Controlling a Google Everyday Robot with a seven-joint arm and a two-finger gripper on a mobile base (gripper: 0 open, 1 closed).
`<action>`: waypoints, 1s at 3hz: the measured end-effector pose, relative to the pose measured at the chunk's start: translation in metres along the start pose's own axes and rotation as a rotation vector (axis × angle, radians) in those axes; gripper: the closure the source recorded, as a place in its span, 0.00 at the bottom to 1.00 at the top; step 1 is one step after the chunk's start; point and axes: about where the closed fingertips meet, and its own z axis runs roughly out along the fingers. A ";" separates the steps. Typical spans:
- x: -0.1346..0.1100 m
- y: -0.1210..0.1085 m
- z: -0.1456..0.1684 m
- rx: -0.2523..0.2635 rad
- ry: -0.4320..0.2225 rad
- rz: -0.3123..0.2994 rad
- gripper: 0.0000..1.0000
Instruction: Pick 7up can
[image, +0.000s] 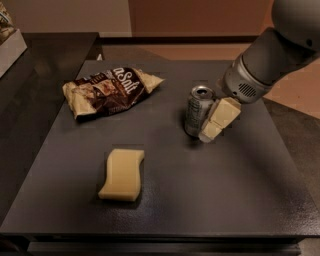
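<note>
The can (198, 107) is seen standing up straight on the table (210, 200), just at 9 o'clock from the gripper (218, 120), and the gripper is wide apart.

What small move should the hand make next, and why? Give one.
Probably nudge the hand a touch closer onto the 7up can: the can stands upright on the table, not yet lifted, with the hand low against its right side in view.
</note>
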 end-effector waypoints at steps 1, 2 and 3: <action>-0.017 -0.005 0.006 -0.025 -0.043 0.028 0.00; -0.031 -0.008 0.005 -0.048 -0.087 0.052 0.18; -0.039 -0.008 0.000 -0.060 -0.114 0.053 0.41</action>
